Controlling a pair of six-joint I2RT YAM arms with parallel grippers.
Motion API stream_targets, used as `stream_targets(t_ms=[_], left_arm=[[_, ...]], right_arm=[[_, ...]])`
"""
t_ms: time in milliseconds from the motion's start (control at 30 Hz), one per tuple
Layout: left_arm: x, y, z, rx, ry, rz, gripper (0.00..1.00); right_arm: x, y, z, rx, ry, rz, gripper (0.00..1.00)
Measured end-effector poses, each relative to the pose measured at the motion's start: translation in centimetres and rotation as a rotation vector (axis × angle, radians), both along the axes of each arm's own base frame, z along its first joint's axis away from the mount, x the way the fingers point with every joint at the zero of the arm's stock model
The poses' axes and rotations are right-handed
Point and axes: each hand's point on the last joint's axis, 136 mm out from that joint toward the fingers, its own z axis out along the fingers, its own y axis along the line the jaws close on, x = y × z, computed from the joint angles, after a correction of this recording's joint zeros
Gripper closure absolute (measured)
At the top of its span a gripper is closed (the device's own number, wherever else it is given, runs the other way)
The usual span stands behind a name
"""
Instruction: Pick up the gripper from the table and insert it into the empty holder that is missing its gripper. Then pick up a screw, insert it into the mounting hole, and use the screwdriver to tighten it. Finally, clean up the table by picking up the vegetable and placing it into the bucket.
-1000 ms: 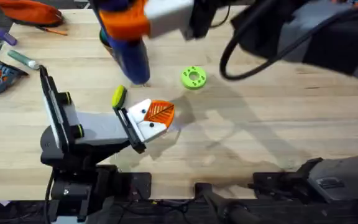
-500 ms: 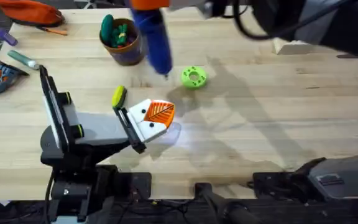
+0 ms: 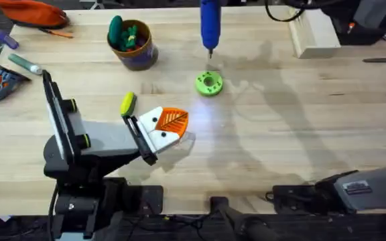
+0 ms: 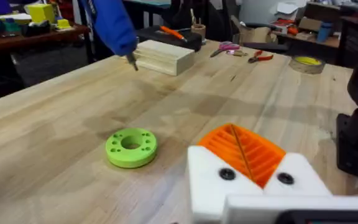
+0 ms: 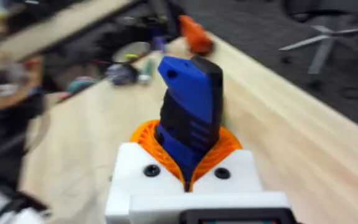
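right gripper (image 5: 188, 163) clamped the screwdriver (image 3: 210, 23) — tip above the green disc (image 3: 209, 84) | left gripper (image 3: 168, 127) held still above the table (image 3: 280, 134) (fingers pressed together) | vegetable (image 3: 128, 104) beside it

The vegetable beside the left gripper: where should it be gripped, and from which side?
Probably across its short width at the middle, coming from above. The vegetable lies flat on the table, a small oblong with its long axis running roughly toward the bucket. The left gripper sits close on one side, so a straight-down approach looks clearest.
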Motion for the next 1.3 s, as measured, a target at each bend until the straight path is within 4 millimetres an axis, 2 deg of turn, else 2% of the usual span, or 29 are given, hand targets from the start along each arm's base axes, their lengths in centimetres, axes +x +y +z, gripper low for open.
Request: stream_targets(t_ms=[100,233,367,467,567,767,867,1033,1300], left_arm=[[0.0,0.0,0.0,0.0,0.0,0.0,0.995],[0.0,0.0,0.0,0.0,0.0,0.0,0.995],[0.0,0.0,0.0,0.0,0.0,0.001,0.995],[0.0,0.0,0.0,0.0,0.0,0.001,0.995],[0.0,0.0,0.0,0.0,0.0,0.001,0.995],[0.0,0.0,0.0,0.0,0.0,0.001,0.995],[0.0,0.0,0.0,0.0,0.0,0.001,0.995],[0.0,0.0,0.0,0.0,0.0,0.001,0.995],[0.0,0.0,0.0,0.0,0.0,0.001,0.995]], right_arm=[[1.3,-1.8,-1.5,-0.084,-0.001,-0.08,0.977],[1.8,-5.5,-3.6,-0.233,0.056,-0.148,0.977],[1.9,-8.7,-3.1,-0.399,0.026,-0.184,0.977],[1.7,-9.9,-2.5,-0.523,-0.044,-0.178,0.977],[0.7,-11.1,-3.3,-0.666,-0.082,-0.142,0.977],[-2.7,-14.5,-7.5,-0.993,-0.057,-0.008,0.977],[-4.2,-16.2,-9.0,-1.134,-0.061,0.088,0.977],[-4.1,-17.5,-11.2,-1.272,-0.115,0.236,0.977],[-3.1,-17.7,-16.2,-1.361,-0.201,0.518,0.977]])
